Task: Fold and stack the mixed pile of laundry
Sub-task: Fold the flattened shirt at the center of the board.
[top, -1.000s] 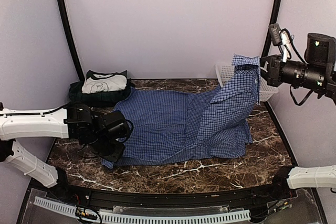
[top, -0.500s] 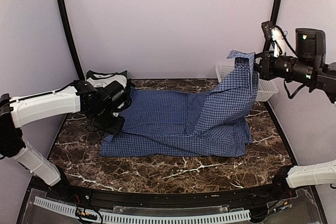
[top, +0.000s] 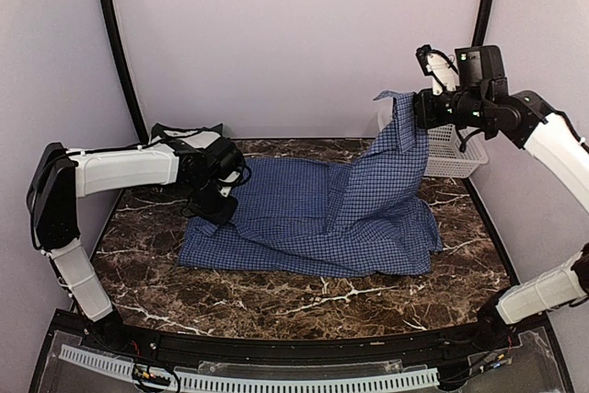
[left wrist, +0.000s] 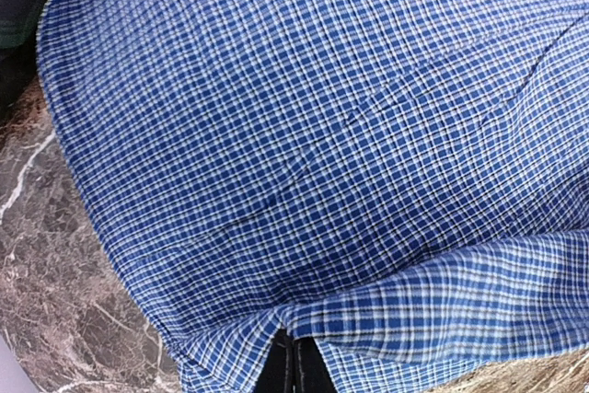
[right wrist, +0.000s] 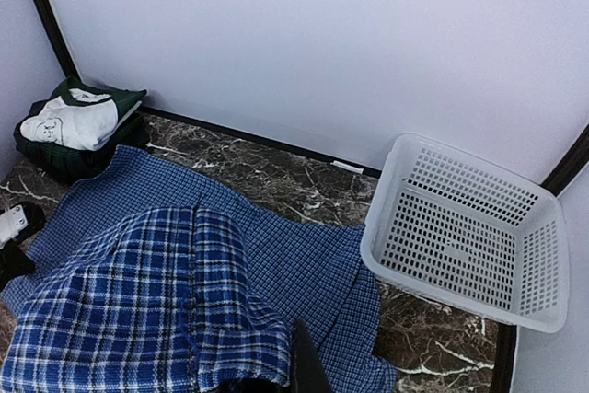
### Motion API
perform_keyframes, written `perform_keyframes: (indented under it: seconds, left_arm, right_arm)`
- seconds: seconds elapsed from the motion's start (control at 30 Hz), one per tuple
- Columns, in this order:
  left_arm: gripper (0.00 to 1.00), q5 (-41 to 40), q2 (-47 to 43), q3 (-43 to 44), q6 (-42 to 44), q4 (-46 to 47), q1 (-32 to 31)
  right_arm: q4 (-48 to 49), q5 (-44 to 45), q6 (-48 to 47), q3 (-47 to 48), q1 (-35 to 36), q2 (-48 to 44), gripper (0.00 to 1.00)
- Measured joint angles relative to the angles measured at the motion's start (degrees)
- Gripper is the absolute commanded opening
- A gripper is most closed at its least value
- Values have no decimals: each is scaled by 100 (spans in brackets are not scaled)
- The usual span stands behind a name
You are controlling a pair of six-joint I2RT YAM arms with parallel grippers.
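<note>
Right gripper (top: 417,109) is clamped tight on a corner of the shirt (top: 304,223) and holds it high over the back right of the table (top: 368,299), with the cloth hanging from it in a steep tent. Left gripper (top: 215,202) sits low at the shirt's left edge. Its wrist view shows the hem bunched in around the dark fingers (left wrist: 308,376), pinched there. Between the two, the rest of the shirt lies spread across the middle of the marble, rumpled at the near right. In the back left corner, a folded white-and-green garment (right wrist: 66,121) rests on a dark green one (right wrist: 60,161). The basket (right wrist: 451,236) stands at back right.
</note>
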Motion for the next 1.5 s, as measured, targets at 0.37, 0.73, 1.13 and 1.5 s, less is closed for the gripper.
perform_keyframes:
  seconds: [0.37, 0.73, 1.13, 1.5]
  left_arm:
    - [0, 142, 87, -221, 118, 94, 72]
    - [0, 162, 162, -195, 144, 162, 417]
    - [1, 273, 568, -22, 254, 247, 476]
    - [46, 254, 935, 83, 155, 354, 866]
  right_arm:
    - [306, -7, -457, 979, -192, 1049, 0]
    - [540, 125, -660, 1204, -192, 1832, 0]
    - [804, -210, -651, 1351, -195, 2872, 0]
    - [944, -407, -632, 2345, -195, 4083, 0]
